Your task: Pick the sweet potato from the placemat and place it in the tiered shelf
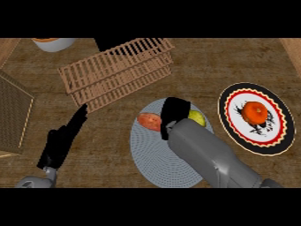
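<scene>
Wooden counter point(244, 57) fills your view. Your right hand point(173, 115) hangs over the grey placemat point(154, 163), between the sweet potato point(150, 121) and a yellow fruit point(197, 116); you cannot tell whether its fingers are curled. Your left hand point(65, 139) rests outstretched, fingers straight, below the tiered shelf point(117, 73).

No readable text, labels or numbers anywhere.

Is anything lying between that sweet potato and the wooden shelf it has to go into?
Nothing visible does. The sweet potato lies on the placemat beside the right hand, and only bare counter separates it from the shelf up and to the left.
</scene>
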